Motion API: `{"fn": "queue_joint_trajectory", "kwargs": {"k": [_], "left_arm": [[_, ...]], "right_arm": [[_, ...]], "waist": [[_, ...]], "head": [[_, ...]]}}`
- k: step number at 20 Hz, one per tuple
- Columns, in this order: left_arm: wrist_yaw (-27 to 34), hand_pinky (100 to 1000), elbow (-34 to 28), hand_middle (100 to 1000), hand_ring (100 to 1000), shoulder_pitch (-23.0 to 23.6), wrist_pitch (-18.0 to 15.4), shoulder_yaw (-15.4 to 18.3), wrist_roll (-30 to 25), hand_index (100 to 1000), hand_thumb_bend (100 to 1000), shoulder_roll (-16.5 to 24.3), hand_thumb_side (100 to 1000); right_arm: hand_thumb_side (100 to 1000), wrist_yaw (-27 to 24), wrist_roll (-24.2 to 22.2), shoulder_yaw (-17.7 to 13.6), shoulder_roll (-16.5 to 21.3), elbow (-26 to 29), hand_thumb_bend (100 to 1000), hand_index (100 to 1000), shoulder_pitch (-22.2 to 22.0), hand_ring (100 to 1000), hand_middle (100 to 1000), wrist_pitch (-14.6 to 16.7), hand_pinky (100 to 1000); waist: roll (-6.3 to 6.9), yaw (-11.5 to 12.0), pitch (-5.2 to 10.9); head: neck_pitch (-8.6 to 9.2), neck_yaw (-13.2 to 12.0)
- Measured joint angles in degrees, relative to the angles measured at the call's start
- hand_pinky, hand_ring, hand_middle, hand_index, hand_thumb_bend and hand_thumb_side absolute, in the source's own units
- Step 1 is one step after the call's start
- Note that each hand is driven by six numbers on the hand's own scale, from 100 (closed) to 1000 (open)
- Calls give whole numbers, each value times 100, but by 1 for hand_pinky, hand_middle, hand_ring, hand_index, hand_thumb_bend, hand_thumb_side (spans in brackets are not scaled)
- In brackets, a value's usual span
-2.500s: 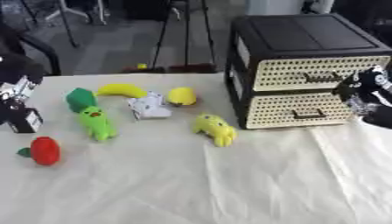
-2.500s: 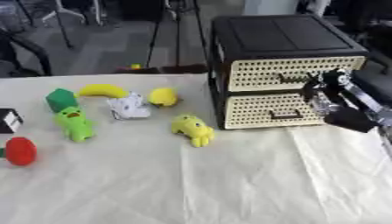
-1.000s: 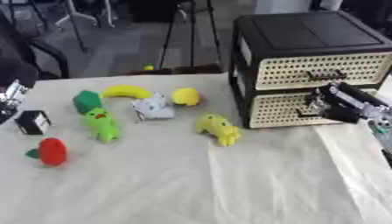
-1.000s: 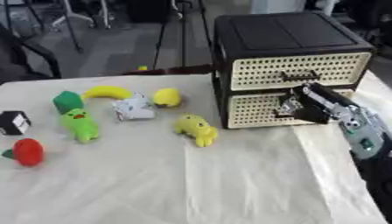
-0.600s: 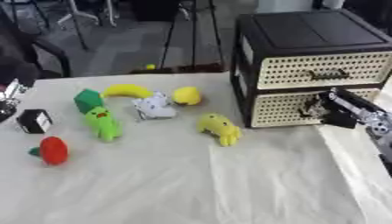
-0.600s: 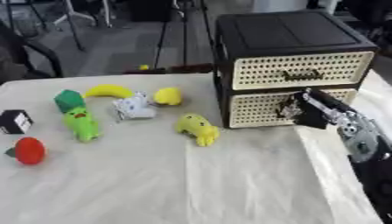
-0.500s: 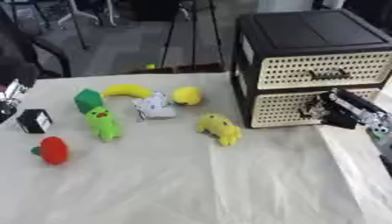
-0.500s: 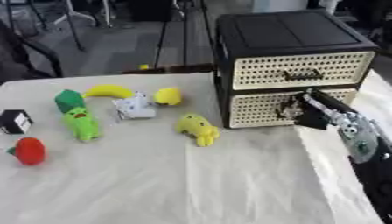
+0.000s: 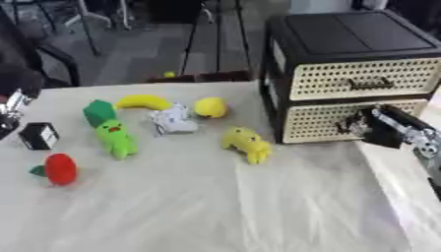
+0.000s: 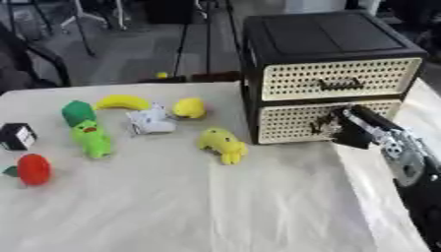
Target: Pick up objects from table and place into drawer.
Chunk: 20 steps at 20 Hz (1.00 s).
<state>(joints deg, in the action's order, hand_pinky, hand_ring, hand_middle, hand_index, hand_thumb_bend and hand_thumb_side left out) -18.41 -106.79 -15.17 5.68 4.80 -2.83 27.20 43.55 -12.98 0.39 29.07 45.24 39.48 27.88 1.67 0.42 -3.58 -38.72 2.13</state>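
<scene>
A black cabinet (image 9: 344,34) with two cream perforated drawers stands at the back right, both drawers closed. My right hand (image 9: 383,132) reaches in from the right, its fingers curled at the handle of the lower drawer (image 10: 293,123). On the cloth to the left lie a banana (image 9: 144,102), a yellow lemon (image 9: 210,106), a white-grey toy (image 9: 175,119), a yellow plush (image 9: 247,144), a green plush (image 9: 114,139), a green block (image 9: 99,110), a black cube (image 9: 38,136) and a red fruit (image 9: 58,168). My left hand (image 9: 12,104) shows only as a sliver at the far left edge.
A cream cloth (image 9: 215,206) covers the table, with wide bare room in front of the toys. Chairs and a tripod stand on the floor beyond the far edge.
My right hand has dropped from beside the drawers to the lower drawer's handle. The left hand has drawn back towards the left edge. The toys lie as before.
</scene>
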Motion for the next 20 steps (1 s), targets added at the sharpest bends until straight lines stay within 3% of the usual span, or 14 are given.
{"fn": "queue_joint_trajectory", "kwargs": {"k": [9, 20], "left_arm": [[0, 656, 0, 579, 603, 9, 1, 0, -1, 708, 478, 0, 769], [-22, 656, 11, 579, 603, 52, 21, 0, -35, 709, 477, 2, 775]], "right_arm": [[937, 96, -474, 44, 105, 401, 100, 585, -281, 100, 100, 95, 100], [956, 50, -974, 65, 249, 1456, 100, 594, -1007, 100, 100, 82, 100]], "waist": [[-33, -35, 40], [-105, -95, 53]], "head": [[-26, -7], [-46, -55]]}}
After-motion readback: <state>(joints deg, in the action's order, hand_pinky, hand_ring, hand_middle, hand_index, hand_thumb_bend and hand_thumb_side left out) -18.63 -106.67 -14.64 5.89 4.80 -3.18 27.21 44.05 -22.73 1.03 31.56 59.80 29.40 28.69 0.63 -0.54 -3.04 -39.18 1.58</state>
